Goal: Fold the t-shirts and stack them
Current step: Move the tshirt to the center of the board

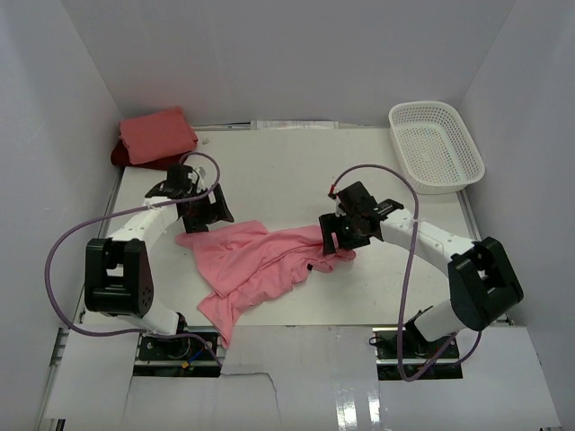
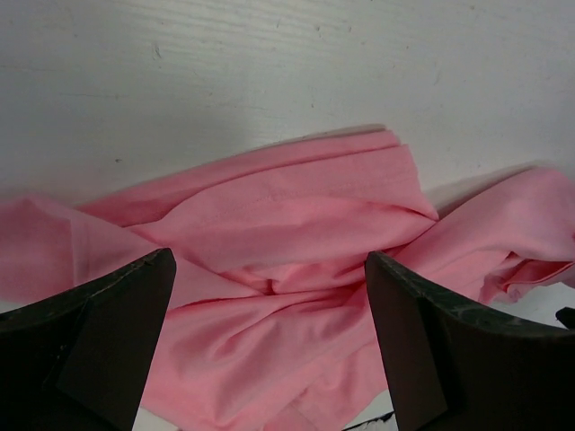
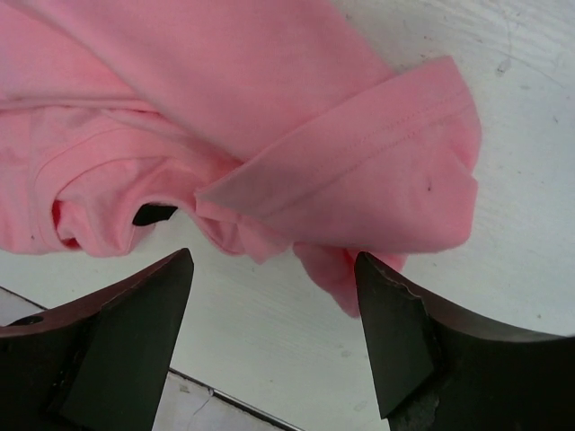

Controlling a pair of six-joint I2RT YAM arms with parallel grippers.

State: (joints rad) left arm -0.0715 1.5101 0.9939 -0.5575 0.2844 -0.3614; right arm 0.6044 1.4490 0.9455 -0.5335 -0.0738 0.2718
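Observation:
A rose pink t-shirt (image 1: pixel 260 263) lies crumpled across the table's middle. My left gripper (image 1: pixel 208 215) is open over its left end; in the left wrist view the cloth (image 2: pixel 296 233) bunches between and below the dark fingers (image 2: pixel 117 314). My right gripper (image 1: pixel 341 235) is open over the shirt's right end; the right wrist view shows a hemmed sleeve (image 3: pixel 377 171) just past the fingers (image 3: pixel 404 332), with bare table between them. A folded salmon pink shirt (image 1: pixel 157 135) rests on a dark red shirt (image 1: pixel 119 155) at the back left.
A white mesh basket (image 1: pixel 436 145) stands at the back right. White walls enclose the table (image 1: pixel 287 171) on three sides. The table's near edge (image 3: pixel 207 391) shows in the right wrist view.

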